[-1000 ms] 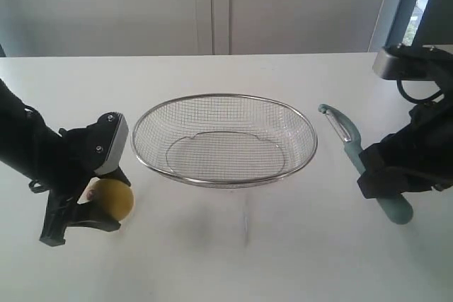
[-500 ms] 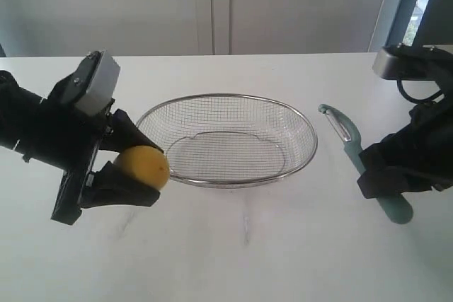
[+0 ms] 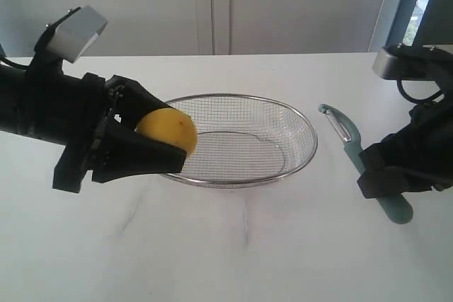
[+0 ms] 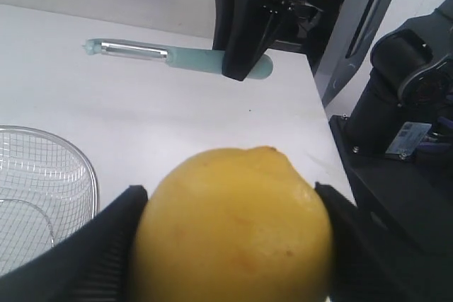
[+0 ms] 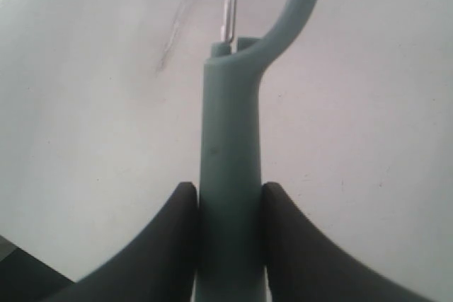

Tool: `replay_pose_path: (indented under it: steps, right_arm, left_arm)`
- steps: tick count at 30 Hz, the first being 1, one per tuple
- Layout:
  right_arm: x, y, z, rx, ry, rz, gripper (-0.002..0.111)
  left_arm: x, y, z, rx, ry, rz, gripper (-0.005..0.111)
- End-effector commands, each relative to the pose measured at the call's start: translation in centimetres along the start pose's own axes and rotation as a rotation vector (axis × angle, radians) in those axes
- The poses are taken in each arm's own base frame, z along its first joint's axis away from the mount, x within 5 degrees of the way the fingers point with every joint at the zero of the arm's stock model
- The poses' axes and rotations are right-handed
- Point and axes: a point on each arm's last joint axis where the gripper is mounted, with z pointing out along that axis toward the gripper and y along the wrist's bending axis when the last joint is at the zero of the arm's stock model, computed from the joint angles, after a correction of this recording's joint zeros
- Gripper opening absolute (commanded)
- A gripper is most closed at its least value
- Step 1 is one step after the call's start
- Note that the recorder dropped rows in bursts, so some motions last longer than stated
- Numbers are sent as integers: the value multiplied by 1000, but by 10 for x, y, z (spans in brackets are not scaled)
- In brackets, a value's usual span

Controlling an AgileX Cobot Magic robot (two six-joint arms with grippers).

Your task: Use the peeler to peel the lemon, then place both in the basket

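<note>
Yellow lemon (image 3: 170, 126) pinched by left pincer (image 3: 160, 131) (aloft, near basket (image 3: 226, 95)), right pincer (image 5: 228, 206) clamping peeler (image 5: 230, 118)

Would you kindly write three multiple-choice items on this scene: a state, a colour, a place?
1. The right pincer is: A. shut on the peeler's handle; B. open above it; C. shut on nothing.
2. The peeler's handle is: A. red; B. pale blue-green; C. black.
3. The lemon is: A. held aloft in the left pincer, by the basket's rim; B. inside the basket; C. in the right pincer.
Answers: 1 A, it clamps both sides of the handle; 2 B, as both wrist views show; 3 A, the exterior view shows it clasped in mid-air.
</note>
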Motion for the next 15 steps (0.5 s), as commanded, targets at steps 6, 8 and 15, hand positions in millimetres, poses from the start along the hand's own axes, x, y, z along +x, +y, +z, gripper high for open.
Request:
replay_pose_path:
  steps: [6,8,15]
  right_arm:
    - [0,0,-1,-1,-13,-4,0]
    - [0,0,-1,-1,-13,-4,0]
    - [0,0,-1,-1,-13,-4,0]
  left_arm:
    - [-7,-5,0,18,-53,-6,0]
    - [-7,-5,0,18,-53,-6,0]
    - [-5,-5,0,25,-39,-1,0]
